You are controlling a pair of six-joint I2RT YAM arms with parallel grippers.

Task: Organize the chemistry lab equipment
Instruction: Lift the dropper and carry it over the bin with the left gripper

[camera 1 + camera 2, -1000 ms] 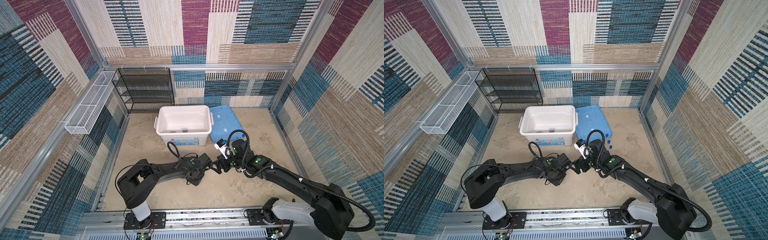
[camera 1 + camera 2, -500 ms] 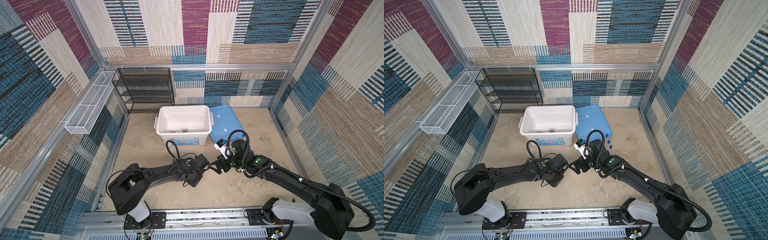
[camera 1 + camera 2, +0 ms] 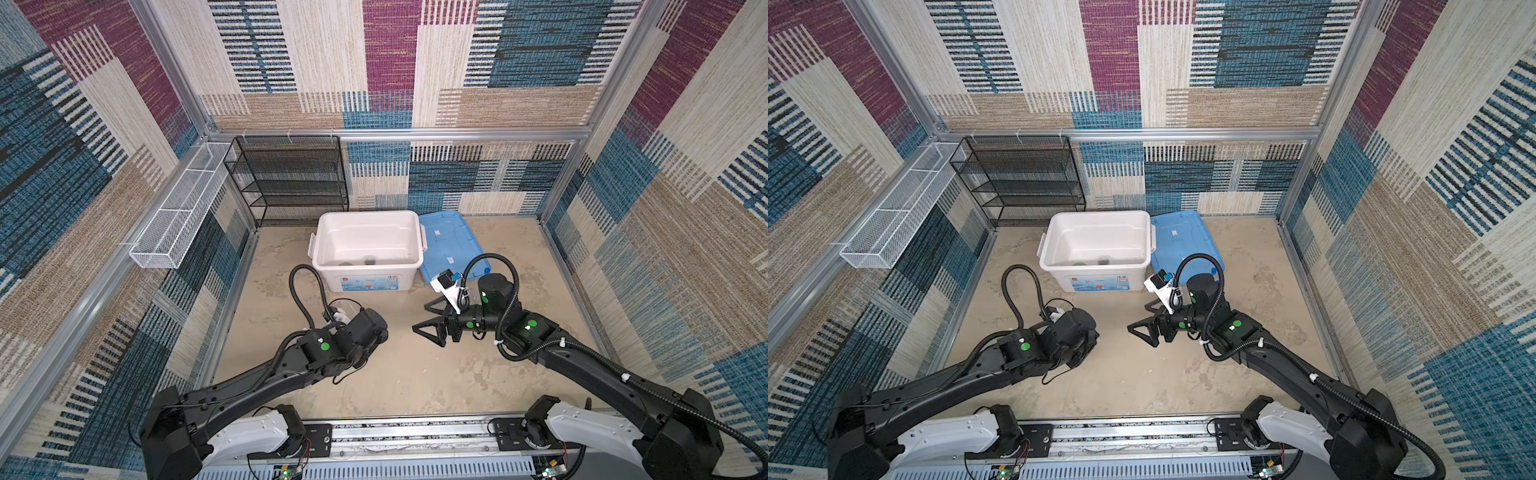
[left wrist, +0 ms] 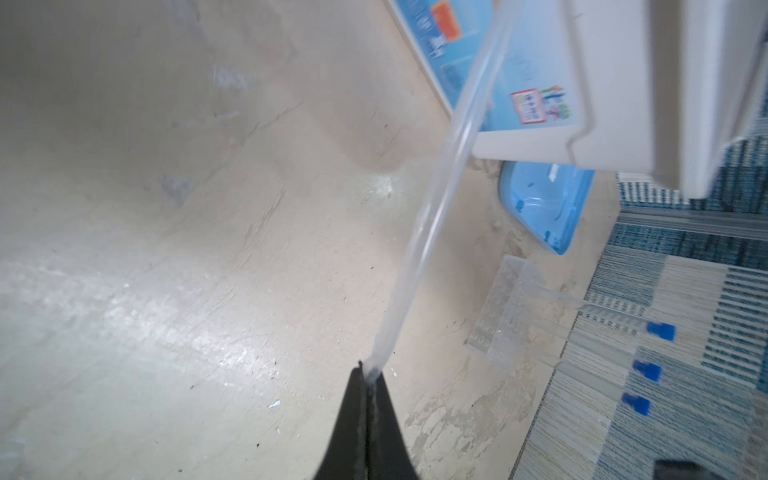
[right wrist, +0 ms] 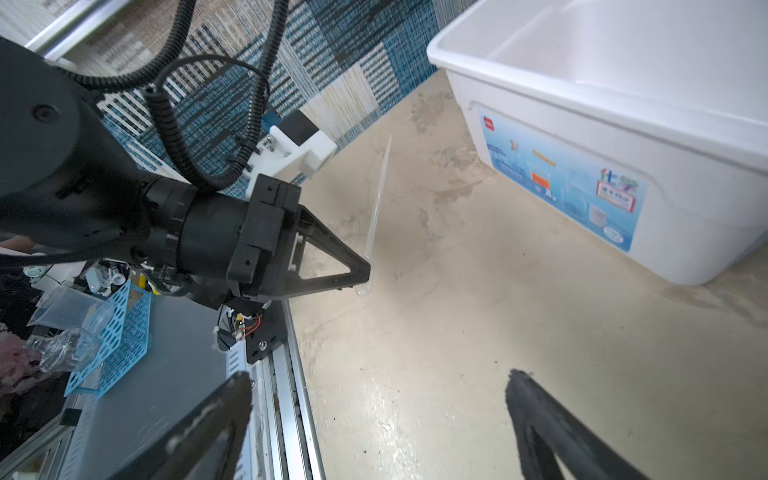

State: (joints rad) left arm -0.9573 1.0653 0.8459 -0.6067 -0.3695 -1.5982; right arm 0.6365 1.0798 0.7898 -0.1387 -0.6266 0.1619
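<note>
left arm has pulled back toward its own side over the last second, so the gap to the right hand is wider; right arm has lifted a little. left hand (image 4: 368, 374) is clamped tight on a clear dropper (image 4: 436, 199), pinching it near the rounded end, thin tip sticking out toward the white bin (image 4: 615, 83). can't tell if the low end clears the tabletop (image 4: 187, 291). right wrist view shows the same grip: dropper (image 5: 376, 208) at the left hand's (image 5: 361, 270) fingertips, in front of the bin (image 5: 582, 187). right hand (image 5: 380, 374) has jaws spread wide, facing the left hand across the tabletop. blue lid (image 3: 449, 245) lies just beside the bin. left wrist view also shows three blue caps (image 4: 646, 370) past a clear rack (image 4: 507, 316) near the lid; tubes too blurred to trace.
</note>
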